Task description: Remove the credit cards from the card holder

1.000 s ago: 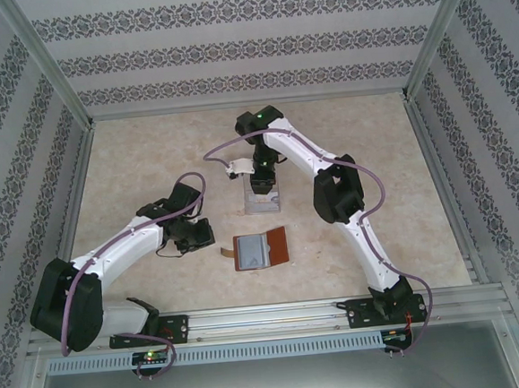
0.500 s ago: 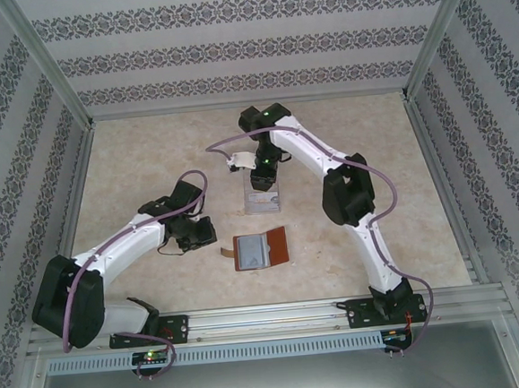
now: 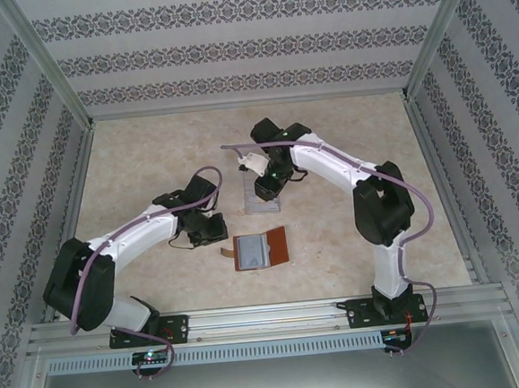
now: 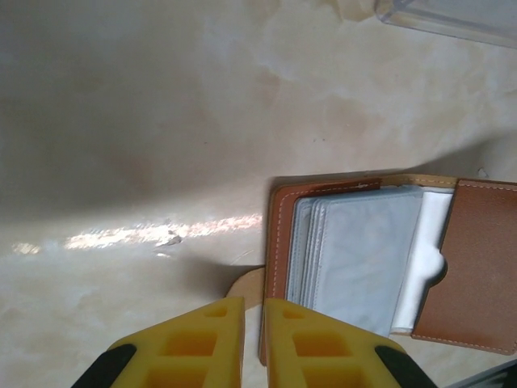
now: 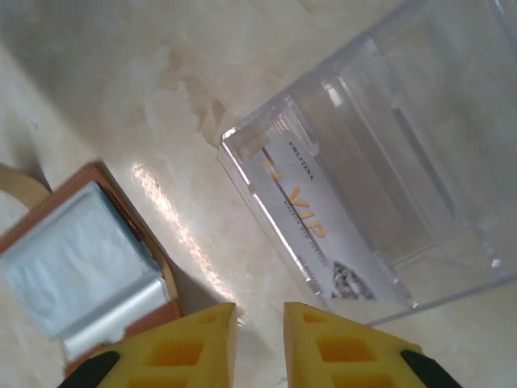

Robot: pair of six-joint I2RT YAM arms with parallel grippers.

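Observation:
The card holder lies open on the table: brown leather, with grey-blue sleeves and a strap tab. A pale card edge shows under its leather pocket. Another credit card, pale with orange "VIP" lettering, lies inside the clear plastic box. My left gripper hovers over the strap tab at the holder's left edge, its fingers almost together with nothing visibly held. My right gripper hangs over the clear box, slightly open and empty.
The clear box stands just behind the holder, under my right gripper. My left gripper is close to the holder's left side. Patterned walls and metal rails enclose the beige table.
My left arm has reached right, closer to the card holder. My right arm's elbow has swung right and its gripper has drawn back a little from the box. The holder has not moved.

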